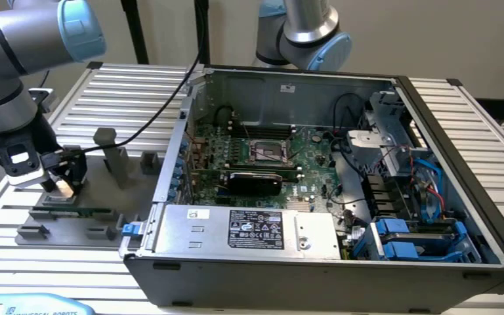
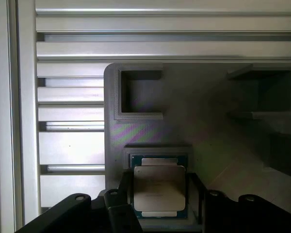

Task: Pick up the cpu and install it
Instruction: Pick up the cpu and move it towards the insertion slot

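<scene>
Grey tray (image 2: pixel 150 131) holds your cpu (image 2: pixel 159 187); the gripper (image 1: pixel 63 184) straddles it, jaws apart on either side, at nine o'clock from the open computer case (image 1: pixel 322 82).

The desk (image 1: pixel 471 125) is made of pale metal slats with narrow grooves between them. On it, at the exterior view's left, lies a flat grey tray (image 1: pixel 103 197) (raised blocks stand on its plate). Just beside the tray, toward the exterior view's right, stands an open computer case (image 1: pixel 322 275), reaching nearly the near edge.
</scene>
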Robot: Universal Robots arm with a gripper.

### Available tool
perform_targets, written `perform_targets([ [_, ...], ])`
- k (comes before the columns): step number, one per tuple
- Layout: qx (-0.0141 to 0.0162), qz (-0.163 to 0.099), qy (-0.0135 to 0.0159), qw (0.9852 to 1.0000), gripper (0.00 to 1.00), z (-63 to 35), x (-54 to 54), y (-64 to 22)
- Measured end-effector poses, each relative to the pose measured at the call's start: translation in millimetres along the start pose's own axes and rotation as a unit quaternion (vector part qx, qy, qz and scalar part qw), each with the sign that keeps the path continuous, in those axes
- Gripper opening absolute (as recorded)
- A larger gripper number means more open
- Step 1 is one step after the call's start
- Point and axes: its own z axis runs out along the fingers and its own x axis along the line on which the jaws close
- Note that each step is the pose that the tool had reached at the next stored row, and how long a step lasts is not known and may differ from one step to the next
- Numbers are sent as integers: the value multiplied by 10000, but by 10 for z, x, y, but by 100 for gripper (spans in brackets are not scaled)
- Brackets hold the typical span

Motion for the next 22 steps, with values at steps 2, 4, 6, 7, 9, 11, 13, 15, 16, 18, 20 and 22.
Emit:
perform_targets([
  [2,0,0,0,10000,56,0,0,0],
  [4,0,0,0,10000,56,0,0,0],
  [6,0,0,0,10000,56,0,0,0],
  [7,0,0,0,10000,58,0,0,0],
  [9,0,0,0,10000,64,0,0,0],
  [11,0,0,0,10000,64,0,0,0],
  [13,0,0,0,10000,64,0,0,0],
  [15,1,0,1,10000,64,2,0,0],
  [16,0,0,0,10000,64,4,0,0],
  [18,0,0,0,10000,64,10,0,0],
  [20,0,0,0,10000,64,12,0,0],
  [22,0,0,1,10000,64,12,0,0],
])
